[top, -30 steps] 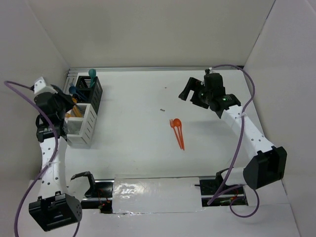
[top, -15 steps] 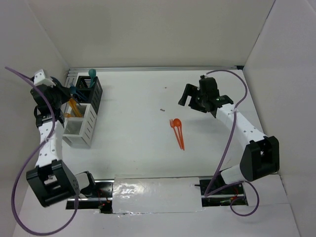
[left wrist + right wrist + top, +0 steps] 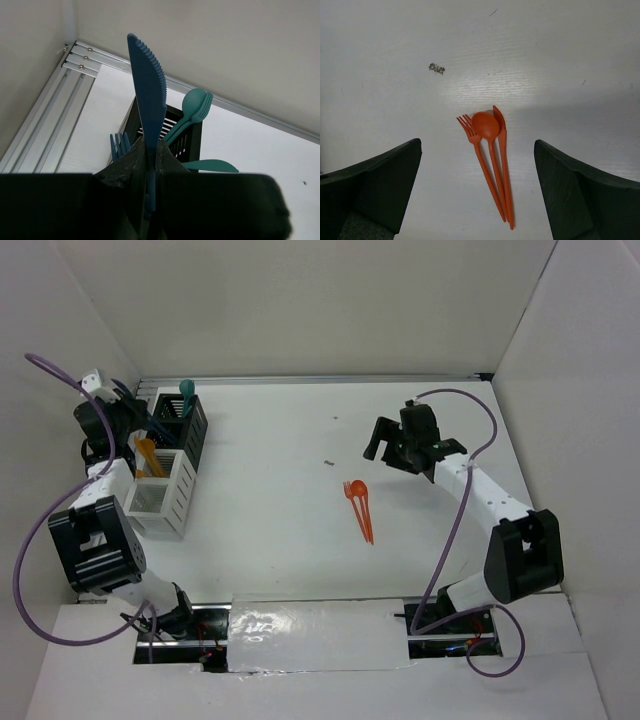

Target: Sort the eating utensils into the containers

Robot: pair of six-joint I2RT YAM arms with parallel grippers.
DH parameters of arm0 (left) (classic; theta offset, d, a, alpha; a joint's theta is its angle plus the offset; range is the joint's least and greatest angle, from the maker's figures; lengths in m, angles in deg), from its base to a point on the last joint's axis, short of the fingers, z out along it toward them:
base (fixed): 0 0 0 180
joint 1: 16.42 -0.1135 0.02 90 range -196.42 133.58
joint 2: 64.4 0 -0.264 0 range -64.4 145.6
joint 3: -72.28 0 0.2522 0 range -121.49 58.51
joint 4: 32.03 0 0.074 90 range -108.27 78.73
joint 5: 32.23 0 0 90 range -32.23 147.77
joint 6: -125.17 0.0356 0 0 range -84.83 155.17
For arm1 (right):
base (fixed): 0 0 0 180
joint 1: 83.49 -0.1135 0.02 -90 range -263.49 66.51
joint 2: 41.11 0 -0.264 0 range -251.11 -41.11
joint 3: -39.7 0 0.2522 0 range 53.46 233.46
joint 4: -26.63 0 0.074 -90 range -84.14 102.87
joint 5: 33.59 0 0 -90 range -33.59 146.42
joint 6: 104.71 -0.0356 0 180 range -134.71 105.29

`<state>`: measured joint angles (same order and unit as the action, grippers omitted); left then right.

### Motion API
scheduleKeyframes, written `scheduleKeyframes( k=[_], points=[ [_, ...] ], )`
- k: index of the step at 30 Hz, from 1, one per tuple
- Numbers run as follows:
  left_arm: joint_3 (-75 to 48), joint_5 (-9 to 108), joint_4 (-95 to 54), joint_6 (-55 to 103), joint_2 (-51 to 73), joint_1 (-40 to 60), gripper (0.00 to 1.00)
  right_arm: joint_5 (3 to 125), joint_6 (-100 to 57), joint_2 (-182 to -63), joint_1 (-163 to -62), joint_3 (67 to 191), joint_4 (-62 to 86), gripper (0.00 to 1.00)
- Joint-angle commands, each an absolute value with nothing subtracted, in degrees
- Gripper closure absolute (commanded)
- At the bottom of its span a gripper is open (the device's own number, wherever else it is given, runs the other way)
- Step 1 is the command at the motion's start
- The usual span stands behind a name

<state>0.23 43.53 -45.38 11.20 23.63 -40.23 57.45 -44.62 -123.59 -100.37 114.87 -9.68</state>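
My left gripper (image 3: pixel 150 165) is shut on a dark blue knife (image 3: pixel 149 95), blade up, held beside the black bin (image 3: pixel 192 142). That bin holds a teal spoon and fork (image 3: pixel 196 102), a teal knife (image 3: pixel 210 165) and a dark blue fork (image 3: pixel 118 144). In the top view the left gripper (image 3: pixel 125 420) is at the far left by the black bin (image 3: pixel 192 430) and a white bin (image 3: pixel 168 495) holding orange utensils (image 3: pixel 148 455). My right gripper (image 3: pixel 477 167) is open above an orange fork (image 3: pixel 481 160), spoon (image 3: pixel 486 125) and knife (image 3: pixel 504 165) lying together on the table (image 3: pixel 360 508).
White walls close in the table on the left, back and right. A metal rail (image 3: pixel 75 57) runs along the back edge behind the bins. A small dark speck (image 3: pixel 437 68) lies on the table beyond the orange utensils.
My left gripper has swung back and down toward the back-left corner beside the black bin, still holding the knife. My right gripper has moved lower over the orange utensils.
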Motion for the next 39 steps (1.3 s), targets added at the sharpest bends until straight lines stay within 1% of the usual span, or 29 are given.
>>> scheduleKeyframes(
  k=[1,4,5,6,7,8,9,12,13,18,19,21,22,23,24,25,27,30,32,33,34,39],
  points=[
    [-1.8,40.4,-54.9,10.7,26.9,-40.2,0.86,54.7,-44.4,-124.8,-100.7,115.2,-7.0,0.0],
    [-2.8,40.5,-53.9,10.8,28.6,-40.2,0.8,54.0,-44.8,-125.6,-101.1,115.8,-7.0,0.0],
    [-2.9,40.5,-53.4,10.7,28.6,-40.1,0.76,54.0,-44.8,-125.6,-101.2,115.8,-7.0,0.0],
    [-2.3,40.5,-53.4,11.6,28.3,-40.2,0.63,53.5,-45.0,-126.1,-101.4,115.8,-7.0,0.0],
    [-2.3,40.5,-53.9,11.6,27.9,-40.2,0.63,53.5,-45.0,-126.1,-101.4,115.8,-7.0,0.0],
    [-2.0,40.8,-54.1,11.5,27.6,-40.1,0.58,52.7,-45.0,-126.3,-101.9,115.8,-7.0,0.0],
    [-1.7,41.0,-54.3,12.7,27.1,-40.2,0.5,52.7,-44.9,-126.6,-102.0,115.8,-7.0,0.0],
    [-2.3,40.9,-52.7,14.0,24.9,-40.2,0.37,52.7,-44.1,-127.4,-102.7,115.8,-7.6,0.0],
    [-3.3,41.2,-50.8,14.2,24.2,-40.3,0.35,52.7,-43.9,-127.9,-103.3,115.8,-7.6,0.0],
    [-6.3,40.6,-43.8,16.3,17.7,-40.4,0.33,52.7,-42.5,-129.2,-104.8,113.2,-7.7,0.0],
    [-7.5,39.1,-40.8,16.4,16.5,-40.5,0.32,53.2,-42.0,-129.0,-105.4,112.6,-7.7,0.03],
    [-9.2,36.3,-37.6,18.0,13.5,-40.2,0.33,53.3,-41.7,-128.3,-105.5,110.7,-7.1,0.05],
    [-9.8,32.4,-35.3,18.6,12.6,-39.9,0.33,53.3,-41.5,-128.3,-105.8,110.1,-7.1,0.07],
    [-11.4,30.3,-30.8,20.6,11.7,-39.1,0.33,53.3,-41.3,-128.1,-106.0,109.4,-7.1,0.07],
    [-12.1,27.8,-28.6,22.1,10.4,-36.6,0.33,53.3,-41.2,-128.1,-106.2,108.1,-6.6,0.12],
    [-12.9,23.4,-26.1,23.4,10.1,-37.0,0.33,53.3,-41.1,-128.1,-106.5,107.6,-6.6,0.11],
    [-15.4,21.4,-16.4,26.5,9.6,-30.2,0.33,53.3,-40.5,-128.1,-107.2,106.7,-6.0,0.17],
    [-13.8,24.0,-7.7,25.9,8.2,-22.4,0.3,53.3,-40.3,-128.1,-108.4,105.4,-5.5,0.25],
    [-9.7,25.8,-7.4,24.4,6.9,-18.5,0.3,52.7,-40.0,-128.6,-109.0,105.4,-5.5,0.32],
    [-8.5,27.1,-7.2,23.7,5.2,-16.8,0.3,52.7,-40.1,-128.9,-109.5,104.9,-5.5,0.32],
    [-6.5,27.5,-6.9,23.6,4.5,-12.9,0.3,52.2,-39.8,-129.4,-110.2,104.9,-5.0,0.34],
    [-3.2,31.0,-4.7,22.0,0.6,-8.6,0.29,50.9,-39.1,-130.0,-111.3,103.6,-4.4,0.37]
  ],
)
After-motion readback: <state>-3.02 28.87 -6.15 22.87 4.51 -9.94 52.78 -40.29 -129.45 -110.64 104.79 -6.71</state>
